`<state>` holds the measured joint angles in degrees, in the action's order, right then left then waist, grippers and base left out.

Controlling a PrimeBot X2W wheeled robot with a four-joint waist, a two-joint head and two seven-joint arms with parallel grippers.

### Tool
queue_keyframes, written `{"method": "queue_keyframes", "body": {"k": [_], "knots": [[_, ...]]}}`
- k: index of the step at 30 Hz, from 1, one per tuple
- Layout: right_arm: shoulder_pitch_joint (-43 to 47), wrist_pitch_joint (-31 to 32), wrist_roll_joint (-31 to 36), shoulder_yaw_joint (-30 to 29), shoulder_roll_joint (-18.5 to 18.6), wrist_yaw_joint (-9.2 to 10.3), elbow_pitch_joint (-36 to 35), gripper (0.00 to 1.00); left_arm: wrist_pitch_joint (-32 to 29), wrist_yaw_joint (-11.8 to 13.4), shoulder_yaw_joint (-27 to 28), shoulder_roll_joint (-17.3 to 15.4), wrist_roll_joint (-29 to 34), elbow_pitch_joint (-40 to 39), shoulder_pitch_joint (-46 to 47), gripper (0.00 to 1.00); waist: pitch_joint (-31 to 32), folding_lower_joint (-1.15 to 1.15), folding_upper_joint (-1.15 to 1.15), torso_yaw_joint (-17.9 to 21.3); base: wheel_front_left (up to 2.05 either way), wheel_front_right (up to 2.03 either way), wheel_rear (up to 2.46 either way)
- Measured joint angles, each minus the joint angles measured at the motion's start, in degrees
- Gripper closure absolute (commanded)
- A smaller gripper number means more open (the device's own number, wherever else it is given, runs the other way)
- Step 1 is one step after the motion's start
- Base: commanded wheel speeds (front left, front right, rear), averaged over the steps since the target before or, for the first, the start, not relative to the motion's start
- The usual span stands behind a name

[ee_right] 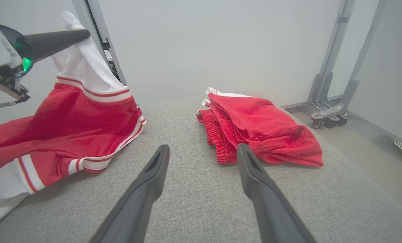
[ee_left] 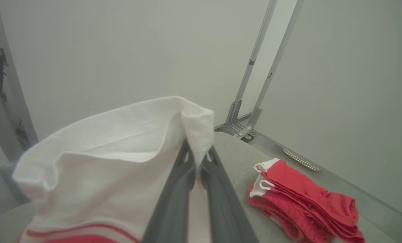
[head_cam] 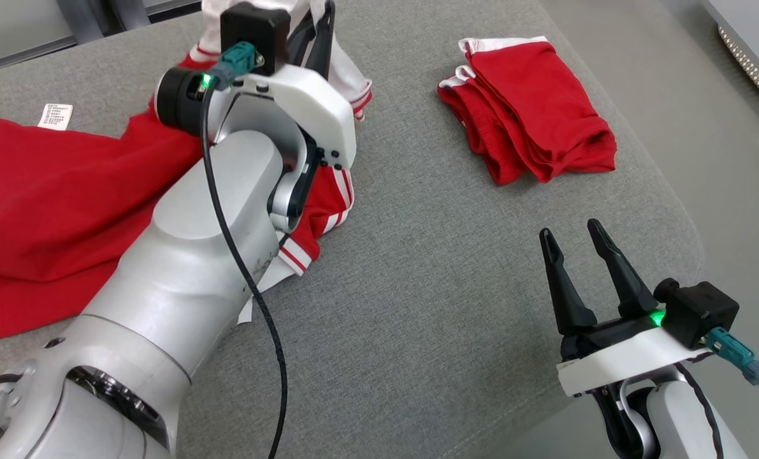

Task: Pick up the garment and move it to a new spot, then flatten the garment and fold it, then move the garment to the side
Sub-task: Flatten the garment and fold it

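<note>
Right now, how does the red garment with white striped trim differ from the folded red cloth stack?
The red garment with white striped trim lies spread and rumpled; the folded red cloth stack is compact. The left gripper holds the striped garment's white edge up; the stack lies untouched. Both are red with white trim, on the grey padded surface.

**Grey upholstered surface and its load**

A grey upholstered surface [head_cam: 417, 287] with a rounded right corner carries two items. At left, a red-and-white garment [head_cam: 48, 204] lies spread and rumpled, its striped hem on the fabric and its white end raised clear of the surface. A white label [head_cam: 55, 116] shows at its far edge. At far right, well apart, rests a stack of folded red garments [head_cam: 532, 115], white-trimmed.
</note>
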<state>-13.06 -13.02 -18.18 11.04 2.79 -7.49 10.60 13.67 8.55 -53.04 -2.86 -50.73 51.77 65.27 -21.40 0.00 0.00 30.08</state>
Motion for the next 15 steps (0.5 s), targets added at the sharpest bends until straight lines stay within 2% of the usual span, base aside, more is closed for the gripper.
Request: {"method": "queue_keyframes", "body": {"k": [1, 8, 15], "knots": [[0.00, -0.09, -0.04, -0.13, 0.00, 0.00, 0.11, 0.00, -0.03, 0.01, -0.25, 0.11, -0.67, 0.47, -0.29, 0.00, -0.10, 0.00, 0.00, -0.07, 0.00, 0.00, 0.00], [-0.49, -0.37, -0.01, -1.19, 0.00, 0.00, 0.70, 0.00, -0.26, 0.08, -1.90, 0.09, -3.99, 4.02, -1.24, 0.00, -0.44, 0.00, 0.00, -1.88, 0.00, 0.00, 0.00], [-0.51, -0.52, 1.00, -2.59, -0.02, 0.00, 0.46, 0.00, 0.51, -0.53, -3.88, 0.10, -6.38, 3.61, -3.28, 0.00, 0.51, 0.00, 0.00, -5.66, 0.00, 0.00, 0.00]]}}
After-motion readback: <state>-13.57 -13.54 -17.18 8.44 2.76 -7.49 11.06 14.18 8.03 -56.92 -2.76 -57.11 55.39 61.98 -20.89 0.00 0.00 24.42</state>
